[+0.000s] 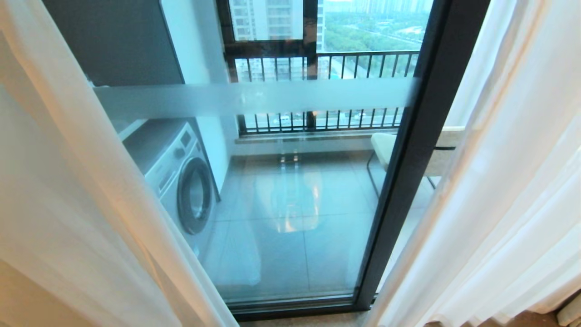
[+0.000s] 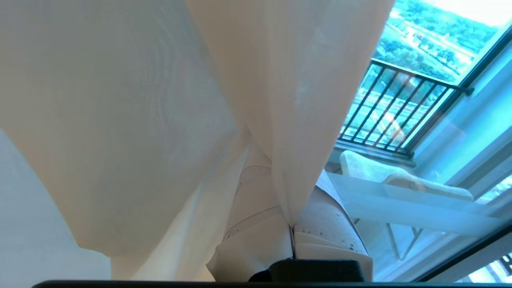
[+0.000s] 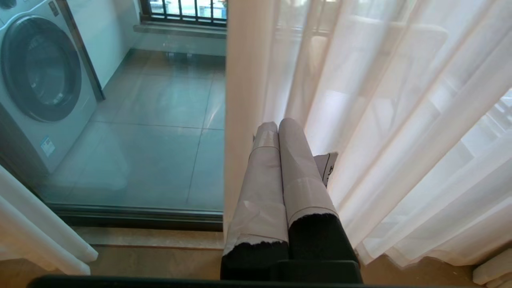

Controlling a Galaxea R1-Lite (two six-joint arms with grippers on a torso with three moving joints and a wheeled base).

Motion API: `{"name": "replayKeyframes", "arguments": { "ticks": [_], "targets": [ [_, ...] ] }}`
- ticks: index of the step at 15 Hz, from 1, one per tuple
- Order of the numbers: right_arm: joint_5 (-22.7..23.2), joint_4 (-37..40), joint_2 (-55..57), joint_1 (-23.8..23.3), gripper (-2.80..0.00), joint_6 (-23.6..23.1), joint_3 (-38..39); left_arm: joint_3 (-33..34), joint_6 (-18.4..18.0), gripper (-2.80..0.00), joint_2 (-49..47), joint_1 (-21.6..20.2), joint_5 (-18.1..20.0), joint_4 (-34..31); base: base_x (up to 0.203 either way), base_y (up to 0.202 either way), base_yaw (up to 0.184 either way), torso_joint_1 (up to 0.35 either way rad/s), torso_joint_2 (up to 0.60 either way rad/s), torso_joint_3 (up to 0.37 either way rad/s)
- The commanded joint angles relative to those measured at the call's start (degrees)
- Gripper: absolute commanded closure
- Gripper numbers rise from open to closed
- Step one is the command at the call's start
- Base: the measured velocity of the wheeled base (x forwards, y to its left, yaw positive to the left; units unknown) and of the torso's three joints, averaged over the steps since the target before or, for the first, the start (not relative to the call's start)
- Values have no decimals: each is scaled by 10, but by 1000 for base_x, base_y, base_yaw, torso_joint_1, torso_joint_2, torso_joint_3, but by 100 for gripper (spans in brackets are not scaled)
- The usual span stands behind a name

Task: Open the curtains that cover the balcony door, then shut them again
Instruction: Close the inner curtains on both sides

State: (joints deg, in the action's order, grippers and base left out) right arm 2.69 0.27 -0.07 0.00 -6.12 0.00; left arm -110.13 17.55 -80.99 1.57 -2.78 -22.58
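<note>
- Curtains (image 1: 68, 195) hang parted to both sides of the balcony door (image 1: 290, 190); one sheer panel falls along the door's left side, the other (image 1: 508, 204) along its right, with the glass bare between them.
- Left gripper (image 2: 293, 236), unseen from the head camera, has its fingers pressed together on a pinched fold of the left-side panel, as its wrist camera shows.
- Right gripper (image 3: 280, 160) is closed on nothing, its tips just beside the inner edge of the right-side panel, low near the door's bottom track.
- Judging by the gap, the opening looks done and closing seems next.
- To do it well, draw the pinched fold sideways along the door toward its dark middle post (image 1: 408, 181), level and slowly, so the thin cloth neither slips out nor drags.
</note>
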Motion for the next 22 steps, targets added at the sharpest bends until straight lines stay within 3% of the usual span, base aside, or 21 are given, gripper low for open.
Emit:
{"name": "replayKeyframes", "arguments": {
  "ticks": [1,22],
  "targets": [
    [0,0,1,0,0,-1,0,-6,1,0,-11,0,0,-1,0,-184,0,0,4,2],
    [0,0,1,0,0,0,0,-26,3,0,-22,-10,-14,-2,0,-185,3,2,2,3]
  ]
}}
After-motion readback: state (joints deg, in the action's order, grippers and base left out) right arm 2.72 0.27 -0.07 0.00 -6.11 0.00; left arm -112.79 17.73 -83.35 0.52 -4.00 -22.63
